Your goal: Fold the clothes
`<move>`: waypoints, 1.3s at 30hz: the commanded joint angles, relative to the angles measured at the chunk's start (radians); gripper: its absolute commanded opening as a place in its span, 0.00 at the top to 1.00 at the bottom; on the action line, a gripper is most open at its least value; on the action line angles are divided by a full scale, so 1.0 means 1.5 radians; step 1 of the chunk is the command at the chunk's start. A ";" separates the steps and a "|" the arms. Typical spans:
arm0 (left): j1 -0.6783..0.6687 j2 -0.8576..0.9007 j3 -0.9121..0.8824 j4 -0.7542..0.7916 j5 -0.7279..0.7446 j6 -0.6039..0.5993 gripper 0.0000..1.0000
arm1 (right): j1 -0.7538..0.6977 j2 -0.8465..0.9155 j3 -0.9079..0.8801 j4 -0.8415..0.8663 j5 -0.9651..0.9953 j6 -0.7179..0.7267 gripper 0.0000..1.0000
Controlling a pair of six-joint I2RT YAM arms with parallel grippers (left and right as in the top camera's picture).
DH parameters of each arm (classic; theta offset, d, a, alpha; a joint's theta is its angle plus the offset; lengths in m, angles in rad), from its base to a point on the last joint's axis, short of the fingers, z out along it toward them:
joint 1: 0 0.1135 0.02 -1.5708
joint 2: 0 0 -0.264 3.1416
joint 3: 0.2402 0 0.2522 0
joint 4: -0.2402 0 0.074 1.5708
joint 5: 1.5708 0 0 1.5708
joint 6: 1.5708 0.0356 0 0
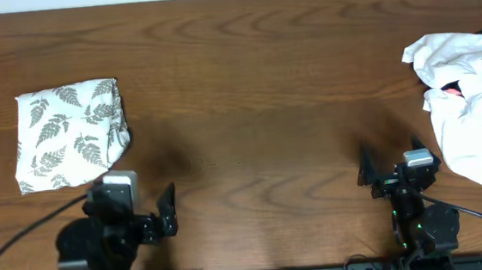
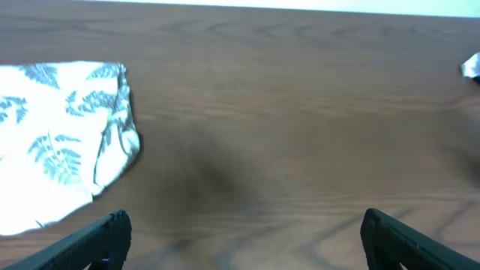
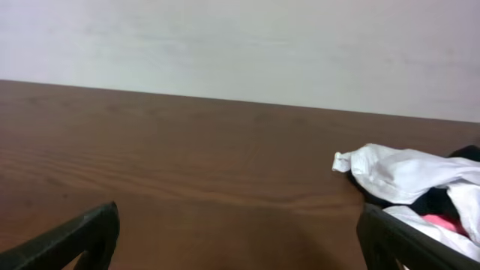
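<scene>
Black left pincer point(image 2: 245, 220); black right pincer point(image 3: 238, 217); grey wrist block point(image 1: 118, 188)

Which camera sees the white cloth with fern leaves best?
The overhead view: the whole white fern-print cloth shows, lying as a compact bundle. The left wrist view cuts off its left side; the right wrist view misses it.

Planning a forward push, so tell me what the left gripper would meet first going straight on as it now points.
Nothing, as far as shown: the left gripper faces bare table up to its far edge. The fern-print garment lies left of that line, though depth is unclear.
</scene>
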 commanded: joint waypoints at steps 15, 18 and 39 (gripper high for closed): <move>-0.003 -0.201 -0.365 0.442 -0.024 0.006 0.02 | 0.006 -0.004 -0.001 -0.003 0.004 -0.012 0.01; -0.003 -0.208 -0.407 0.529 -0.039 0.006 0.02 | 0.006 -0.004 -0.001 -0.003 0.004 -0.012 0.01; -0.001 -0.212 -0.454 0.502 -0.104 -0.030 0.02 | 0.006 -0.004 -0.001 -0.003 0.004 -0.012 0.01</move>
